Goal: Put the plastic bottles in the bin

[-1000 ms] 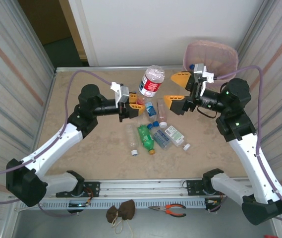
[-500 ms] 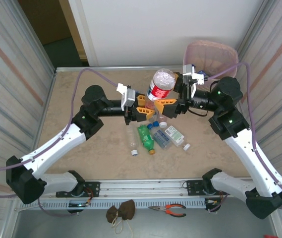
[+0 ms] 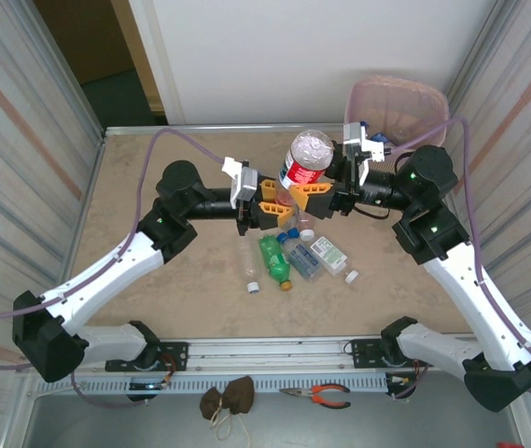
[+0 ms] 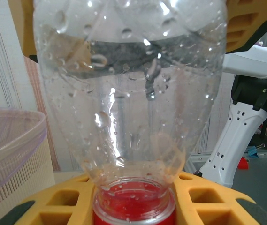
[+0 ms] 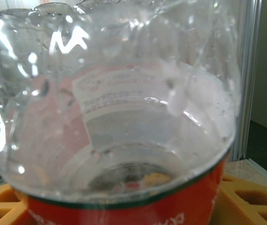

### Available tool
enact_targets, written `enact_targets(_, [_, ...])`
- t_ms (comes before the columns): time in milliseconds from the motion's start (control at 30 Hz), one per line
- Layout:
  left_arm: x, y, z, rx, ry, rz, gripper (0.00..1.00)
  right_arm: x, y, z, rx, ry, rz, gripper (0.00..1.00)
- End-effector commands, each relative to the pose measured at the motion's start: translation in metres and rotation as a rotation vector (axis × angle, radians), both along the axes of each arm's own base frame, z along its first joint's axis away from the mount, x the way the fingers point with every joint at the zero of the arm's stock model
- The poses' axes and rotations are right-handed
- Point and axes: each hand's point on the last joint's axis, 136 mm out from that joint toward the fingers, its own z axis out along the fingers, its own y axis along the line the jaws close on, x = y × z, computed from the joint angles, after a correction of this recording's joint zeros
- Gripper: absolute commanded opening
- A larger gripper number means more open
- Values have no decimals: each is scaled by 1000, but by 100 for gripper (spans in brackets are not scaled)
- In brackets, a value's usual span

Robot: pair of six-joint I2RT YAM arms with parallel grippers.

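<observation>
While the left gripper [image 3: 274,202] clamps the red-label bottle [image 3: 304,161] at its neck, the right gripper [image 3: 318,196] surrounds its body; whether it grips I cannot tell. Next it must hold firmly, then reach the far-right bin [image 3: 414,103]

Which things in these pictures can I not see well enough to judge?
1. Contents of the bin: top view, the right arm covers part of the opening.
2. Contact of the right fingers: top view, the large bottle hides where they would touch it.
3. Labels of the small bottles on the table: top view, too small to read.
</observation>
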Motion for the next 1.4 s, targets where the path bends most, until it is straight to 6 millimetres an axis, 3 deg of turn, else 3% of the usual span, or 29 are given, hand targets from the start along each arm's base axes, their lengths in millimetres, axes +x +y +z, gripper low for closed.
enact_targets(0, [-3, 0, 16, -39, -33, -10, 24, -8, -3, 20, 32, -65, -3, 69])
enact_targets(300, [-1, 1, 17, -50, -34, 16, 44, -7, -5, 23, 37, -68, -20, 61])
enact_targets(533, [-3, 8, 17, -44, -43, 47, 66, -3, -8, 24, 29, -65, -63, 60])
enact_targets(767, [-4, 26, 11, -16, -61, 154, 76, 22, -24, 23, -2, -42, -212, 60])
enact_targets(967, [-4, 39, 2, 10, -38, 227, 77, 78, -68, 18, -35, 87, -484, 55])
enact_targets(1133, [-2, 47, -7, 22, -18, 276, 77, 126, -121, 4, -58, 213, -725, 50])
enact_targets(1367, [-2, 52, -15, 38, -8, 303, 77, 179, -194, -25, -125, 350, -1004, 43])
